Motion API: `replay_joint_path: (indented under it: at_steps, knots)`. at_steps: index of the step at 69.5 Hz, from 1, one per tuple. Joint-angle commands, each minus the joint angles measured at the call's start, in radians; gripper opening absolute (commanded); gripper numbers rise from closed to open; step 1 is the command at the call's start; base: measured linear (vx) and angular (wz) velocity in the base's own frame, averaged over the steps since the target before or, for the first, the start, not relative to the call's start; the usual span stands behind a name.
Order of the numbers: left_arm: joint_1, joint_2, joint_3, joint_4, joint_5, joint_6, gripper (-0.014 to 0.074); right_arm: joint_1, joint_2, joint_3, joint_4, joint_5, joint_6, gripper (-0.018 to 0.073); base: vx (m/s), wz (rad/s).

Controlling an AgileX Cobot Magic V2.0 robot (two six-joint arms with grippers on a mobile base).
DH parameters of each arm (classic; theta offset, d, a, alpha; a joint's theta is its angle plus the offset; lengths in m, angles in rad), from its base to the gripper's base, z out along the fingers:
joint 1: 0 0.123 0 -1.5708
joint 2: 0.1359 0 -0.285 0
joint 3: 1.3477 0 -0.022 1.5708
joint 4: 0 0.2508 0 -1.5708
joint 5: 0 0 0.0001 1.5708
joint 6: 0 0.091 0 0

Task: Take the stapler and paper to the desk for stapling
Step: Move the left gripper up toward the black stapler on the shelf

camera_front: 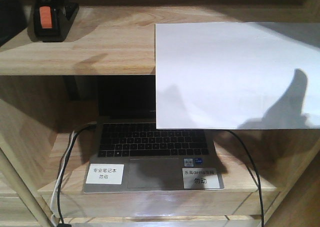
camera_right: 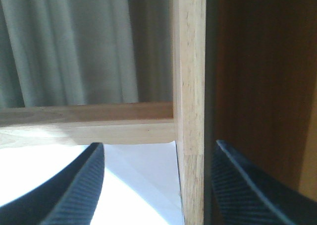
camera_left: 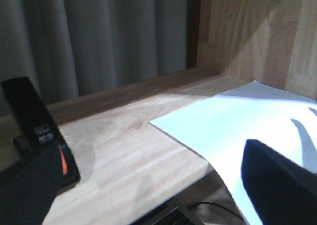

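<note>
The black stapler (camera_front: 50, 19) with its orange-red patch stands at the left of the upper shelf board; it also shows at the left edge of the left wrist view (camera_left: 37, 128). The white paper (camera_front: 235, 69) lies on the same board at the right, its front part hanging past the edge over the laptop. My left gripper (camera_left: 153, 205) is open and empty in front of the board, just left of the stapler. My right gripper (camera_right: 158, 195) is open and empty, its jaws either side of the shelf's right upright (camera_right: 190, 111), above the paper's corner (camera_right: 143, 185). The desk is out of view.
An open laptop (camera_front: 150, 152) with two white labels sits on the lower shelf under the paper. Black and white cables (camera_front: 62, 177) run down its left side, and a black cable (camera_front: 250, 162) runs down its right. Grey curtains (camera_left: 99, 36) hang behind the shelf.
</note>
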Motion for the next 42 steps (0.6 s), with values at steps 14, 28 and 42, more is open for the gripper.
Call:
replay_joint_path:
  at_steps: [14,28,42]
  knots:
    - [-0.003,0.219,-0.227,0.237,-0.04,-0.261,0.068,-0.007,0.009,-0.028,-0.002,-0.069,-0.006,0.0441,0.0,0.0]
    - [-0.004,0.365,-0.416,0.411,0.091,-0.444,0.068,-0.007,0.009,-0.028,-0.002,-0.069,-0.006,0.0441,0.0,0.0]
    - [-0.003,0.509,-0.617,0.512,0.326,-0.56,0.068,-0.007,0.009,-0.028,-0.002,-0.069,-0.006,0.0441,0.0,0.0]
